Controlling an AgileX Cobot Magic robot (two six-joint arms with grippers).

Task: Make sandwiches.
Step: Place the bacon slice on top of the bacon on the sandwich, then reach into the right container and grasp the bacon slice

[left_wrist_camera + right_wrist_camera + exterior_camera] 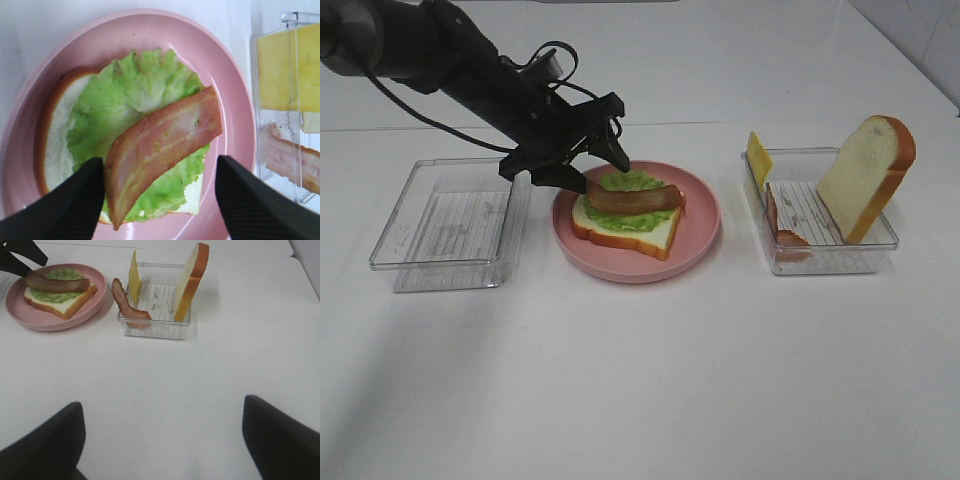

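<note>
Bacon-lay | left gripper (pixel 160 161) released astride brown toy bacon strip (pixel 165 140) | right gripper (pixel 161 402) spread, empty | lift straight, avoid dragging.

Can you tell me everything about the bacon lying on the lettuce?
The bacon strip is a long, flat toy piece, reddish brown with paler pink streaks, shiny like plastic and slightly bent. It lies slantwise on the lettuce, which rests on a bread slice on the pink plate. Its ends poke out past the lettuce's edge. The left pincer is open over it, a finger on each side; one finger is close to one end, I cannot tell whether it touches.
</note>
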